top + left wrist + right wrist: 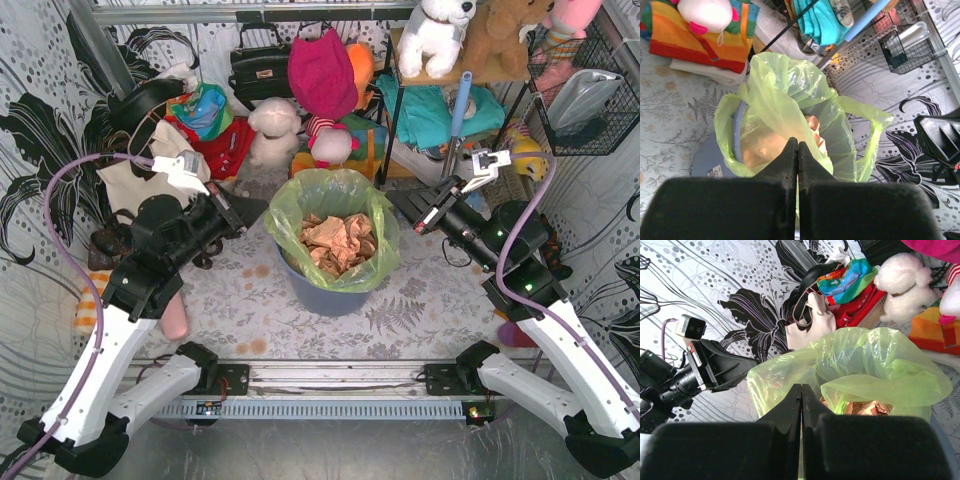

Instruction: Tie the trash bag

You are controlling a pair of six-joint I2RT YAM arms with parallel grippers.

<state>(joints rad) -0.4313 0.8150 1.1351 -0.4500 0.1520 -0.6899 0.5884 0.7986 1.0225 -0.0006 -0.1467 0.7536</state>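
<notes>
Bag: the trash bag point(330, 190) lines the blue-grey bin point(330, 295) mid-table point(420, 300), mouth open, crumpled paper point(335, 240) inside.
Handling: I judge it light, limp, slippery and easily torn; the loose rim flaps are the place to pinch.
Left hand point(258, 213): closed tight near the left rim, nothing between its fingers point(785, 165).
Right hand point(397, 203): likewise near the right rim.
Table: fern-patterned cloth.
Room: soft toys point(275, 130) crowd just behind.
</notes>
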